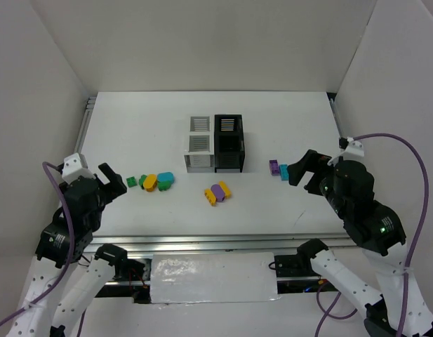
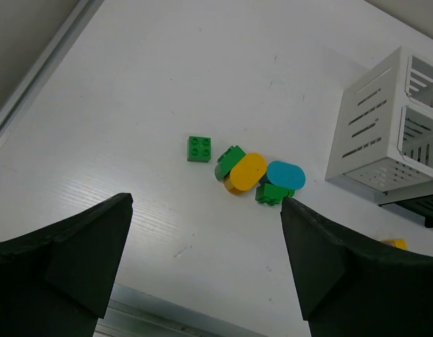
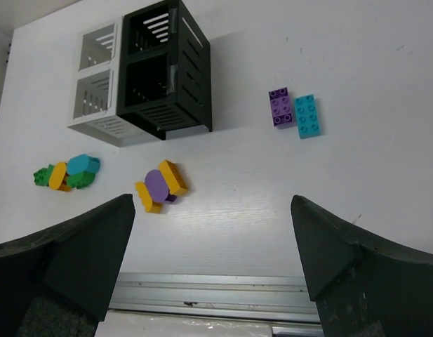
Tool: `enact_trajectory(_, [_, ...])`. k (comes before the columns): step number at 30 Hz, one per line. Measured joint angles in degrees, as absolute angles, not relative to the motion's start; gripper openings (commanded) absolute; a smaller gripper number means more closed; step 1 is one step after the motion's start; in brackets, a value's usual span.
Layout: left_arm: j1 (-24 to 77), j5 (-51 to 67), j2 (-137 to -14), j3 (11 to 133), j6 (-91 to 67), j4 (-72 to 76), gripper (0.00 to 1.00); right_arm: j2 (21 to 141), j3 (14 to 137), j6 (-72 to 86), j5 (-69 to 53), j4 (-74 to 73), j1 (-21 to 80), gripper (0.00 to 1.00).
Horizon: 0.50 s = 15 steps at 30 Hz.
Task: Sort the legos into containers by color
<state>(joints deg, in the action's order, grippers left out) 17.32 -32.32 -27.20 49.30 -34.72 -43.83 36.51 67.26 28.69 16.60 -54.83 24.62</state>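
Your left hand (image 1: 114,181) hangs above the tabletop (image 1: 132,126) with its fingers spread wide, empty and touching nothing. Just ahead of it lies a lone green square brick (image 2: 198,149), then a tight cluster: a yellow rounded piece (image 2: 245,171), a cyan one (image 2: 285,175) and two green bits touching them. The containers (image 1: 200,165) stand mid-table, well apart from every brick. In front of them sits a yellow-and-purple clump (image 1: 217,192); whether those pieces are snapped together or only touching, you can't tell from here. Further right, a purple brick (image 3: 279,107) and a teal brick (image 3: 308,116) lie side by side. Your right hand (image 3: 212,210) is likewise wide open and holds nothing. The legos look light, stiff and slick, so pinch across flat side walls, not rounded ends.
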Motion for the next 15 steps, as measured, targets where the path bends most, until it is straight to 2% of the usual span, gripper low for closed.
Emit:
enact_trajectory(10, [17.32, -30.57, -27.24, 49.30, -34.52, -43.38, 1.00, 36.29, 60.62, 30.00, 12.56, -49.71, 24.62, 1.00])
enact_trajectory(15, [17.32, -29.39, -27.57, 49.30, -34.37, -42.76, 1.00, 43.48, 55.61, 29.82, 13.37, -43.48, 24.62, 1.00])
